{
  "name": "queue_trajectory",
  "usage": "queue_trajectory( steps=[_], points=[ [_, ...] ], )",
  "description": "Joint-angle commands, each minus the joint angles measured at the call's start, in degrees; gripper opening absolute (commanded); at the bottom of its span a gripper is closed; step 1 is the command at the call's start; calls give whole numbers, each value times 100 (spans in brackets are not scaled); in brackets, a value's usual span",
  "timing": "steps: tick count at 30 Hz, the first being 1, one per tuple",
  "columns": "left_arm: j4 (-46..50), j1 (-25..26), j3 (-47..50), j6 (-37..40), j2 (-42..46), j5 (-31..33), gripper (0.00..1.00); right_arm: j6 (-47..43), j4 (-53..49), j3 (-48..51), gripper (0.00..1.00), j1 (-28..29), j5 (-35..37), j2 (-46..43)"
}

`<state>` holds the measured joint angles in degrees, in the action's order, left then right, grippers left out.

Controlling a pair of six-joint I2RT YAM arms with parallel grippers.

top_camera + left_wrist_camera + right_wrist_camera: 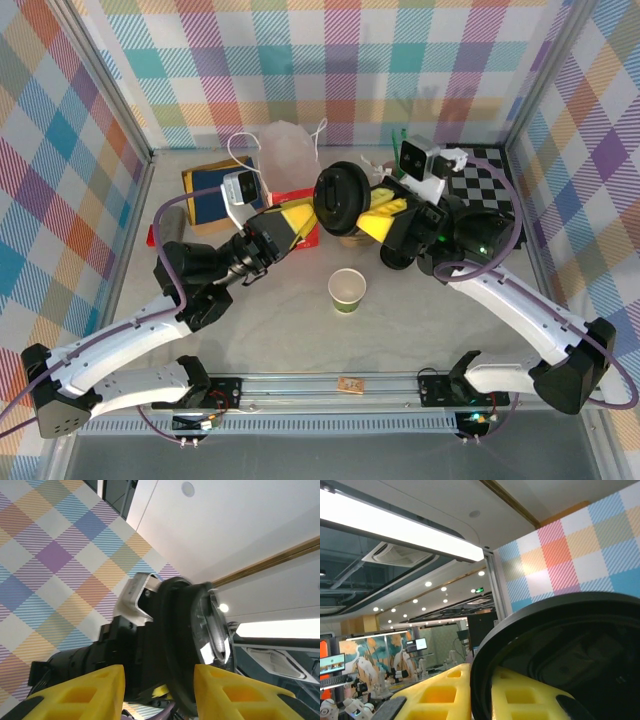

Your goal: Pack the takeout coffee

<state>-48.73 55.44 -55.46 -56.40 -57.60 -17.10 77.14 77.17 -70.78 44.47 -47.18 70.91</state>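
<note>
A round black lid (338, 200) hangs in the air over the middle of the table, tilted on edge. My right gripper (364, 222) is shut on its rim; in the right wrist view the rim (560, 645) stands pinched between the yellow fingers (435, 695). My left gripper (308, 218) reaches in from the left, open. The lid (185, 645) stands edge-on between the left gripper's fingers (95, 690), close to the right one, with a gap to the left one. A lidless green-and-cream cup (347, 290) stands upright below. The takeout coffee is partly hidden below the lid.
A translucent white bag (288, 150) with thin handles sits at the back. A blue and yellow box (212, 195) lies at the back left and a checkered board (482, 178) at the back right. Plaid walls close in three sides.
</note>
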Motion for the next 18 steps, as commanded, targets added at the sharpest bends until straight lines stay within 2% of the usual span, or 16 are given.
queue_trajectory(
  steps=[1,18],
  points=[
    [-452,63,-79,-124,2,-74,41,-75,343,-227,14,59,-42,6],
    [-690,63,-91,-284,-27,-188,39,-149,343,-214,14,119,-56,115]
  ],
)
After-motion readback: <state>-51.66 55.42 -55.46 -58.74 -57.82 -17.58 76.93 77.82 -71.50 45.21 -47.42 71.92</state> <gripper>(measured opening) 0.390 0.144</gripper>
